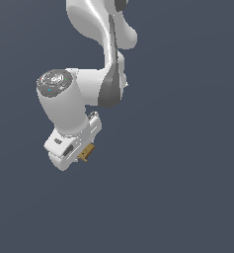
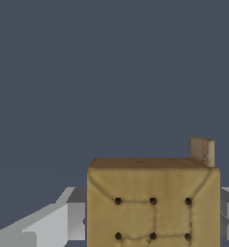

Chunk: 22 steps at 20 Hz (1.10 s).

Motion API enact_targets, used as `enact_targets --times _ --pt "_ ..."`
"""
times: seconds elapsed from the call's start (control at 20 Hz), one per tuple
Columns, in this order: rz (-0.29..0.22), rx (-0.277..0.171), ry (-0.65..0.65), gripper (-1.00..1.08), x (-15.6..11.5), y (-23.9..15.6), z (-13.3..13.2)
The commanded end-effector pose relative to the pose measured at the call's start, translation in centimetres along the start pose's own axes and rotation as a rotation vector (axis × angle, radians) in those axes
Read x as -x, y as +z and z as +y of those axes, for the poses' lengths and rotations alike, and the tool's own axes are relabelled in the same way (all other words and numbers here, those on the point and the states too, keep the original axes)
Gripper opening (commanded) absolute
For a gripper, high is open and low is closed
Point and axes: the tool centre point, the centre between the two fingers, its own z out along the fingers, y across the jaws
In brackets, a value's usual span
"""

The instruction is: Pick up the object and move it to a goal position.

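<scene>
Dark slate emptiness surrounded the gripper [image 1: 85, 154], clamped on the object [image 1: 86, 153]; carrying looked underway, needing steady transport goalward.

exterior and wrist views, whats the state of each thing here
tan block: held between the end effector's fingers, dotted face toward the wrist camera
end effector: shut on the block, tilted, in front of a plain dark backdrop
fingers: one on either side of the block

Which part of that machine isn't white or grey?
The small tan block with dark dots, clamped in the pincer. The arm itself is white and grey.
</scene>
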Motion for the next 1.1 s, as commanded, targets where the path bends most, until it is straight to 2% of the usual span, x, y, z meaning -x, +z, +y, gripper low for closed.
enact_targets --times 0.0,0.55,1.05 --pt "0.001 0.000 -0.001 -1.00 0.9 -2.8 0.7" --pt "0.001 0.000 0.000 -1.00 4.3 -13.1 3.9" --pt "0.000 0.001 0.001 -1.00 5.8 -18.0 5.5"
